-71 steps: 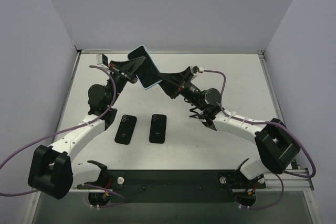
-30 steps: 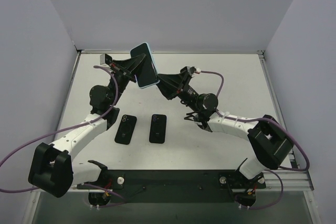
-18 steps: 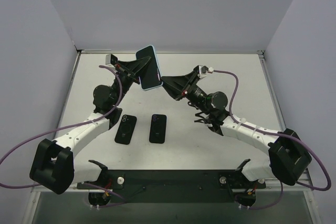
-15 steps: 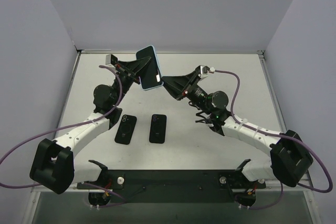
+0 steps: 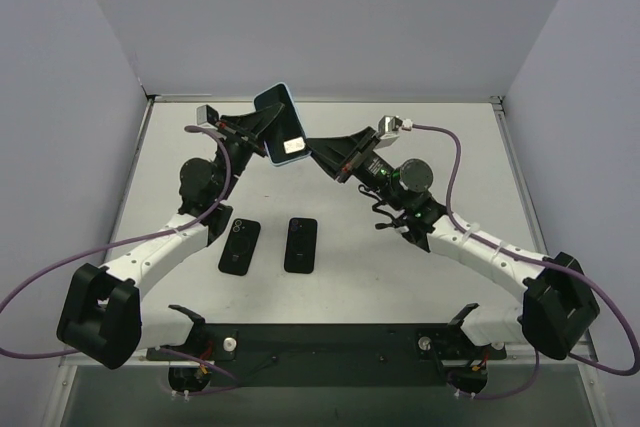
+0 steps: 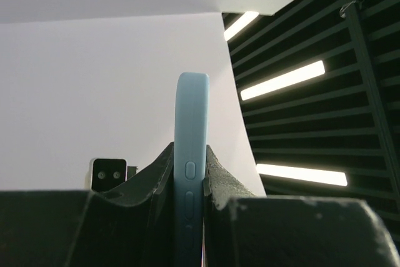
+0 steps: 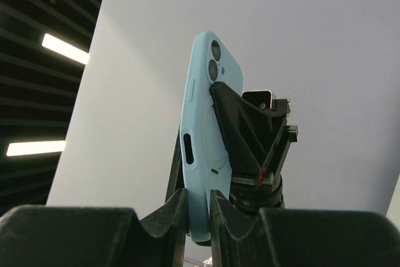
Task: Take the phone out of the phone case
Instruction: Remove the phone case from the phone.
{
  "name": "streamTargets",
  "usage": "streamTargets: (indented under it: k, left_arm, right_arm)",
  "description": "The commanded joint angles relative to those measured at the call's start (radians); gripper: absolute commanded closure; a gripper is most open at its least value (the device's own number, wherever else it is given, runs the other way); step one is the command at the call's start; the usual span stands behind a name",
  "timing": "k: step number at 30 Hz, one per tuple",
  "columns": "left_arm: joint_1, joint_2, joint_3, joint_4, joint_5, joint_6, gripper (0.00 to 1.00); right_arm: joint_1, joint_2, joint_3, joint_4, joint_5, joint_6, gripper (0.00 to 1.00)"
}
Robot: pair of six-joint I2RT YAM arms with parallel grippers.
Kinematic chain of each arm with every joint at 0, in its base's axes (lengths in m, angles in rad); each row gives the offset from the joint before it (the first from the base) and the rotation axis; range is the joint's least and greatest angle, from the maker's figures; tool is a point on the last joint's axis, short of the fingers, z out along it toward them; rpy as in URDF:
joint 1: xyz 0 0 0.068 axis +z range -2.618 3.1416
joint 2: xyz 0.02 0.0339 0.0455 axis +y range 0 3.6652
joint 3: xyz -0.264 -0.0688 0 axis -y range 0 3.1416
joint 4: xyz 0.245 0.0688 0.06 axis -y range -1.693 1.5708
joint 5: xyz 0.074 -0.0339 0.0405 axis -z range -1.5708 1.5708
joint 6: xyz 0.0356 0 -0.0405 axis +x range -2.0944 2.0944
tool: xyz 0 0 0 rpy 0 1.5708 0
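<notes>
A phone in a light-blue phone case (image 5: 281,127) is held in the air above the far middle of the table, its dark screen facing up. My left gripper (image 5: 262,133) is shut on the case from the left. In the left wrist view the case's edge (image 6: 190,129) with its buttons stands upright, pinched in my left gripper (image 6: 189,151). My right gripper (image 5: 312,154) is shut on the case's lower right corner. The right wrist view shows the case's back (image 7: 206,129) with its camera holes, the bottom end clamped in my right gripper (image 7: 199,197).
Two black phones (image 5: 240,245) (image 5: 301,244) lie flat side by side on the white table (image 5: 440,137), below the held one. The arms' black base plate (image 5: 320,340) runs along the near edge. Grey walls close in the left, far and right sides.
My right gripper has turned on the case's lower corner while the right arm swung outward to the right. The held phone has shifted and tilted slightly. The left grip is unchanged.
</notes>
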Motion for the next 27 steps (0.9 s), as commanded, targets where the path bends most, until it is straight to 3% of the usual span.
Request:
streamTargets:
  k: [1, 2, 5, 16, 18, 22, 27]
  left_arm:
    - [-0.143, -0.075, 0.176, 0.390, 0.125, -0.138, 1.00]
    - [-0.149, -0.072, 0.173, 0.385, 0.125, -0.132, 1.00]
    - [-0.174, -0.064, 0.160, 0.371, 0.127, -0.117, 1.00]
    - [-0.192, -0.076, 0.140, 0.235, 0.186, -0.028, 1.00]
    - [-0.191, -0.079, 0.153, 0.165, 0.211, -0.008, 1.00]
    - [-0.192, -0.078, 0.138, 0.126, 0.223, 0.023, 1.00]
    - [-0.196, -0.056, 0.117, 0.173, 0.217, 0.017, 1.00]
  right_arm:
    - [0.024, 0.162, 0.046, -0.658, -0.036, -0.232, 0.96]
    - [0.024, 0.170, 0.065, -0.681, -0.042, -0.241, 0.86]
    - [0.027, 0.189, 0.106, -0.695, -0.073, -0.258, 0.80]
    - [0.029, 0.212, 0.247, -0.831, -0.205, -0.378, 0.75]
    - [0.029, 0.216, 0.254, -0.828, -0.262, -0.389, 0.70]
    - [0.029, 0.215, 0.239, -0.714, -0.357, -0.348, 0.63]
    - [0.038, 0.238, 0.270, -0.660, -0.414, -0.291, 0.65]
